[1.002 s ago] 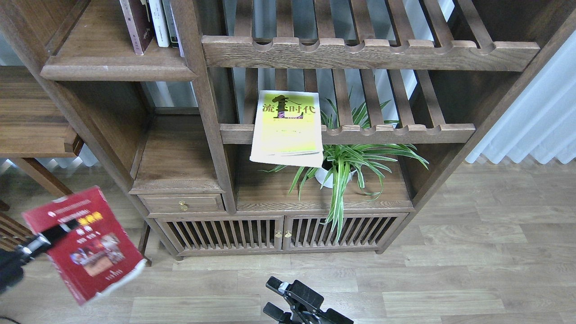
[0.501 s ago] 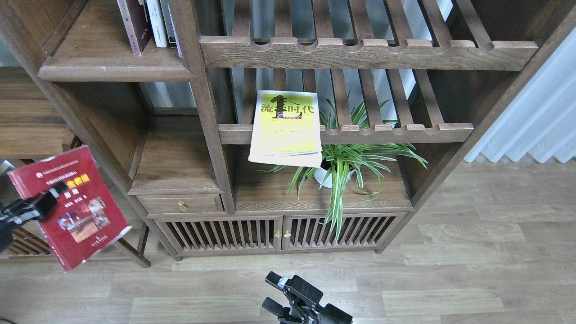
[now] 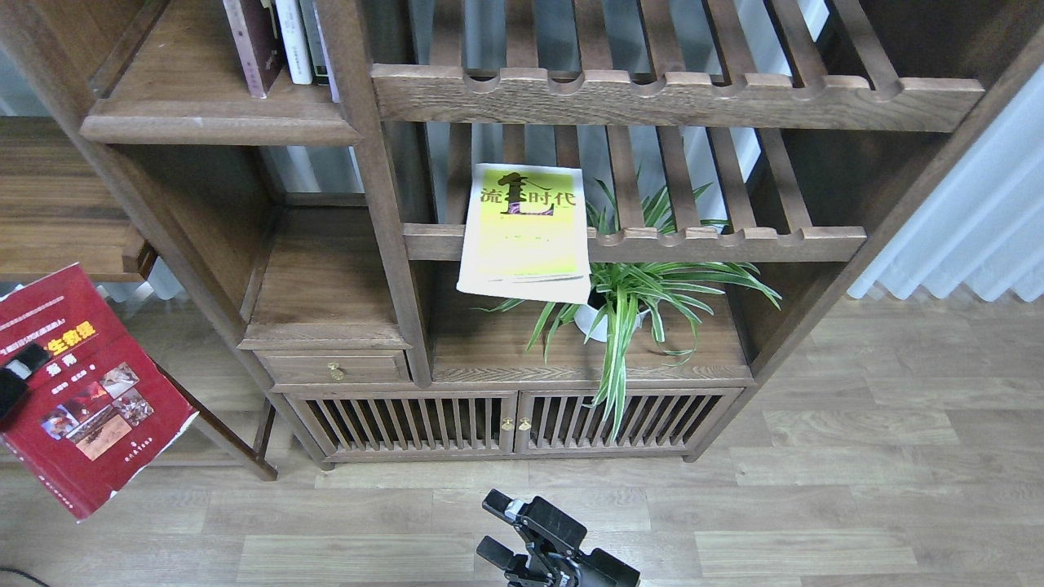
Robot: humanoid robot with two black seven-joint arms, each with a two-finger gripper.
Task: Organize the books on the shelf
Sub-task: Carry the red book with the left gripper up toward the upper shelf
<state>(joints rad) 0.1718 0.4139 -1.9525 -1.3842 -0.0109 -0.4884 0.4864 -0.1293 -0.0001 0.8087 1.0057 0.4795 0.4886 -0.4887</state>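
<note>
A red book [image 3: 90, 408] with a yellow title and photos hangs tilted in the air at the far left. My left gripper [image 3: 24, 363] is shut on its left edge, mostly cut off by the frame. A lime-yellow book [image 3: 524, 232] lies flat on a slatted rack, overhanging its front rail. Upright on the solid shelf [image 3: 212, 126] at the upper left stands a dark maroon book [image 3: 253, 45], with slim white and grey books beside it. At the bottom centre my right gripper [image 3: 493, 528] is open and holds nothing.
A potted spider plant [image 3: 628, 302] stands on the cabinet top under the yellow book. Slatted racks [image 3: 677, 90] fill the upper right. A small drawer [image 3: 330, 368] and slatted cabinet doors [image 3: 506, 420] sit below. A wooden table [image 3: 57, 212] is at the left, curtains at the right.
My left gripper has carried the red book up and to the left, toward the frame's edge, and less of the arm shows. The right gripper has stayed in place.
</note>
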